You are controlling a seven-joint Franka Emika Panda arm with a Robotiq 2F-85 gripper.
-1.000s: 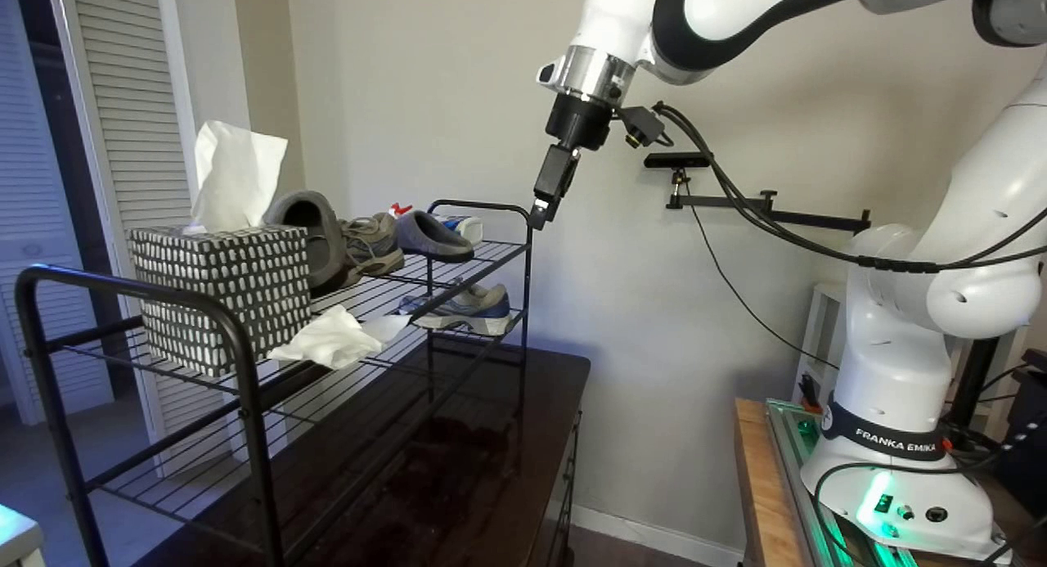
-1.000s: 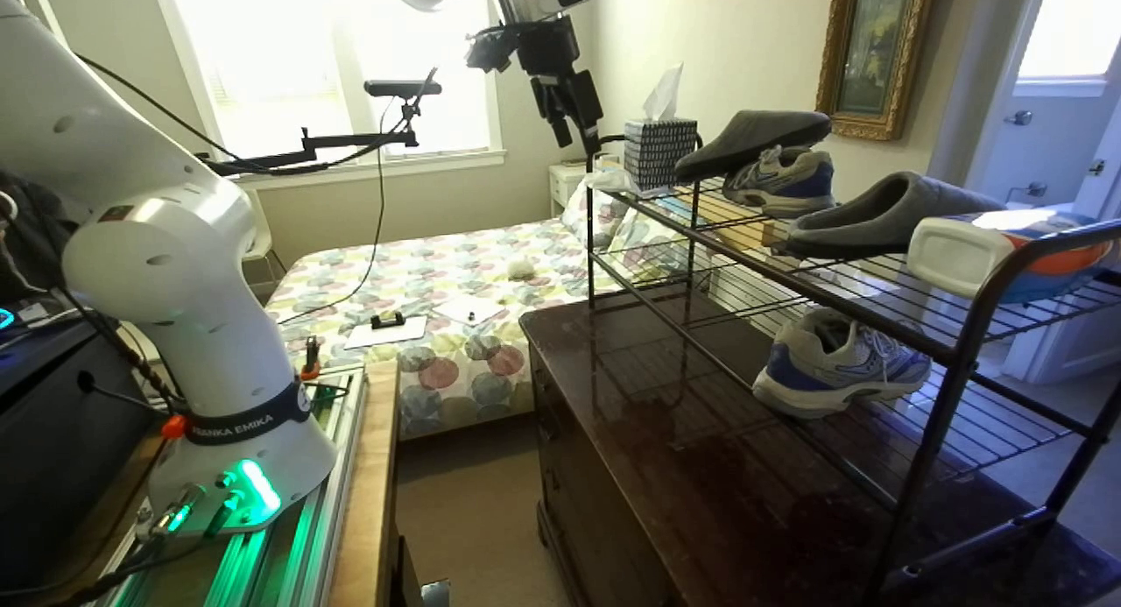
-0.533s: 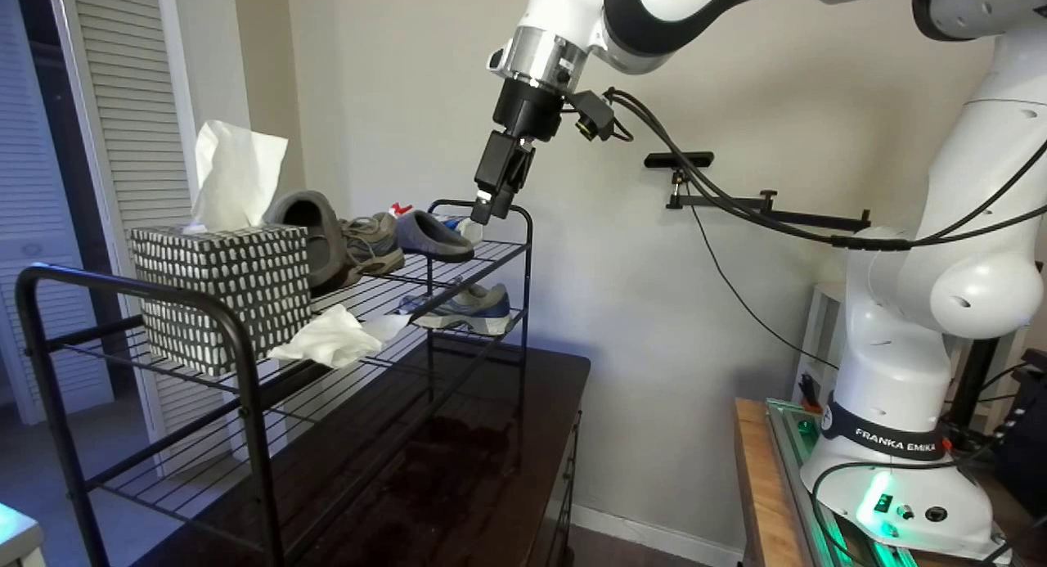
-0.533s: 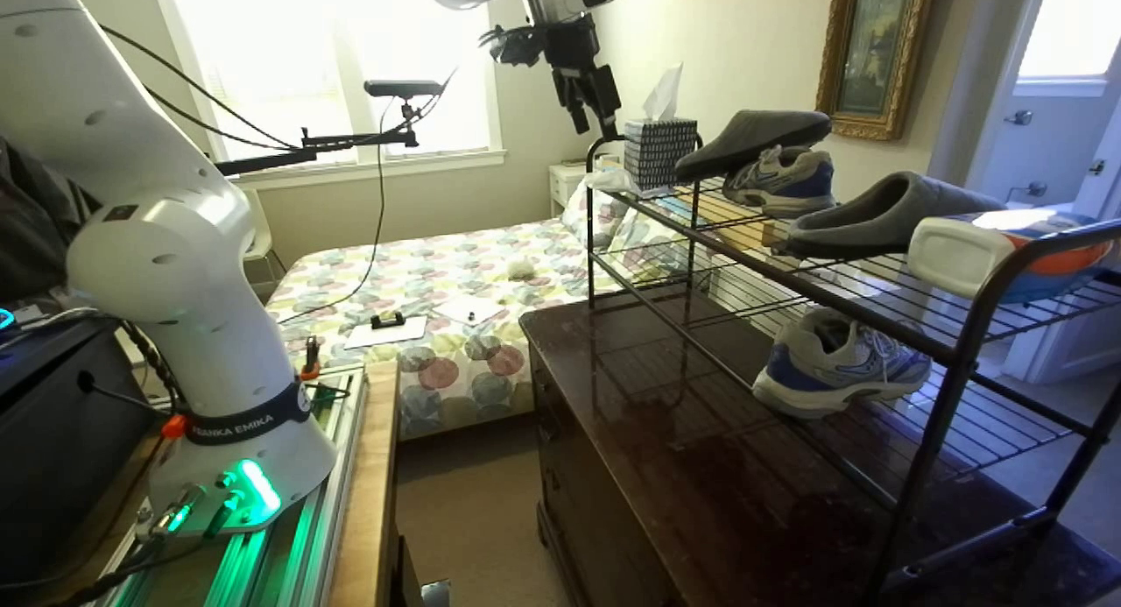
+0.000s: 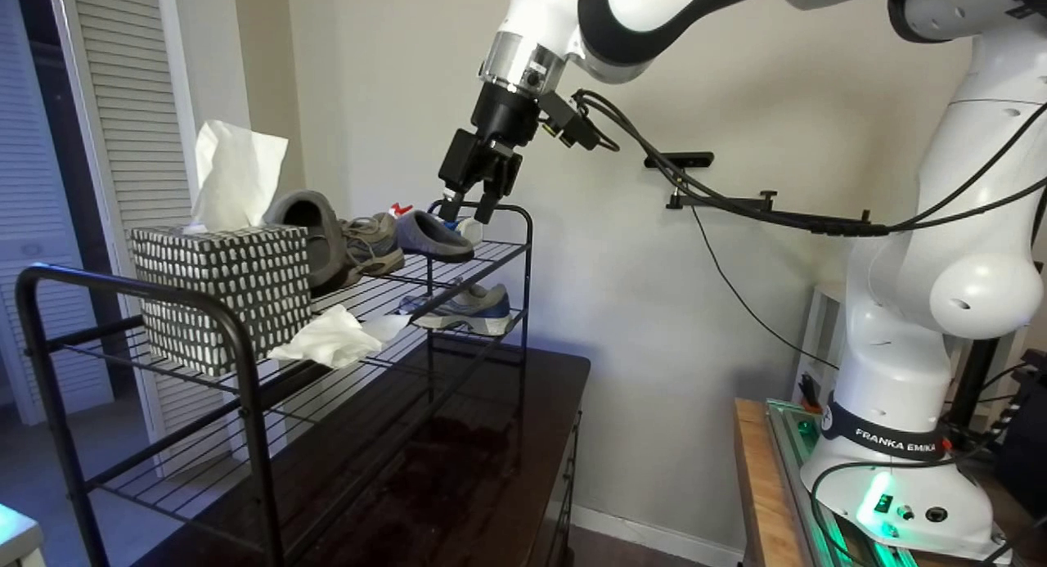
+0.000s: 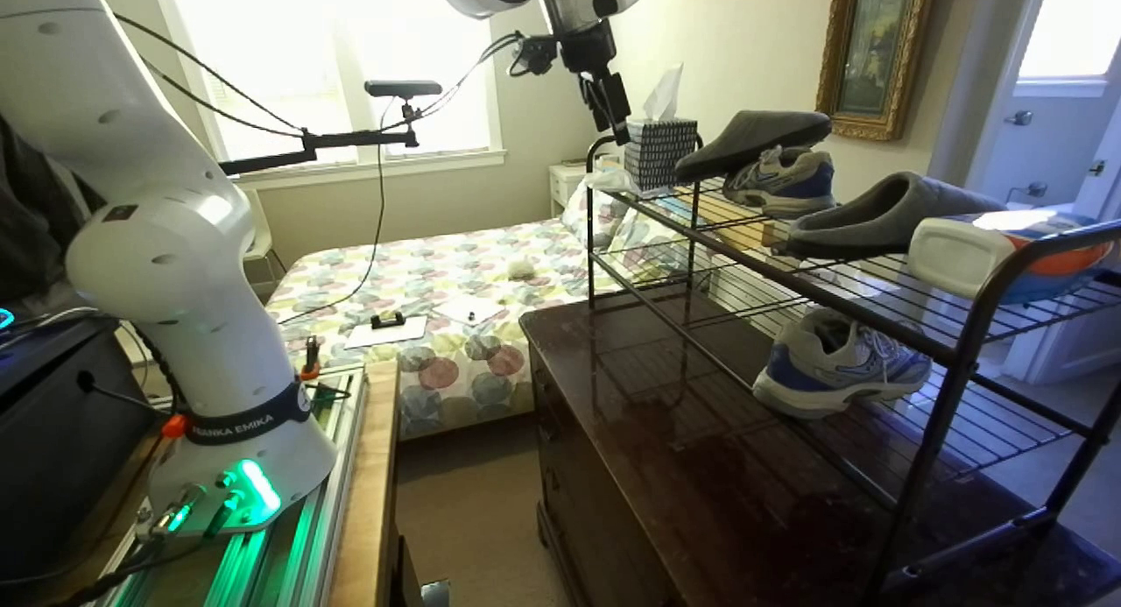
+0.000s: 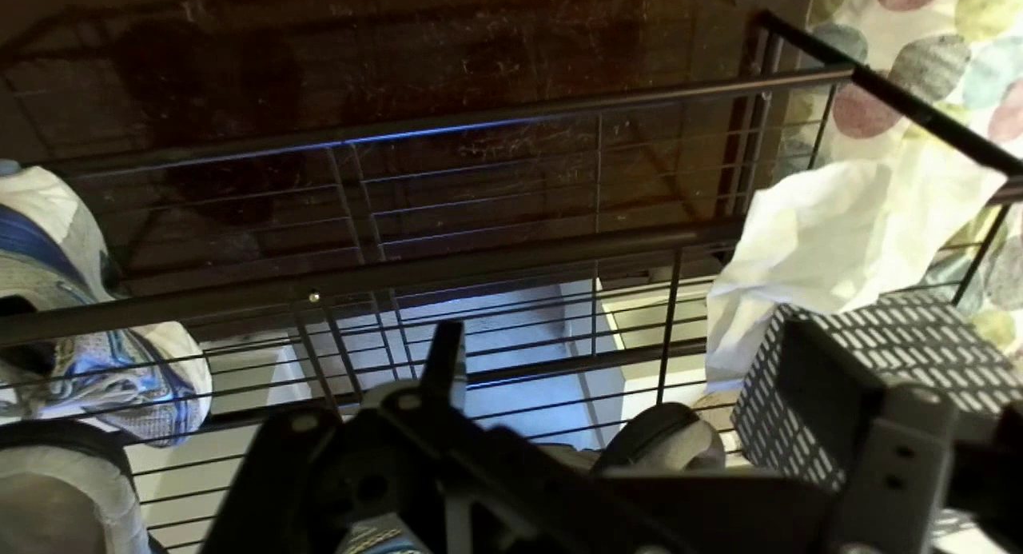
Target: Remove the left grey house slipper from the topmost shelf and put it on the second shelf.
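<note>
Jaws being apart and empty, clear the tissue box [image 6: 657, 154], straddle the left slipper [image 6: 755, 141], tilted just beside the shoe [image 6: 784, 185] on the topmost shelf [image 6: 819, 291] at upper right of the frame in an exterior view, and lift straight without dragging the shoe.

In an exterior view, we look from near the tissue box [image 5: 221, 297], well apart from the fingers [image 5: 487, 207], to the wall [image 5: 368, 101] behind them. In an exterior view, we face the window [image 6: 263, 73] beyond them, from the opposite end of the rack [image 6: 942, 414]. Both share the topmost shelf [image 6: 788, 278]. The wrist view, nearest, looks steeply down past the fingers.
</note>
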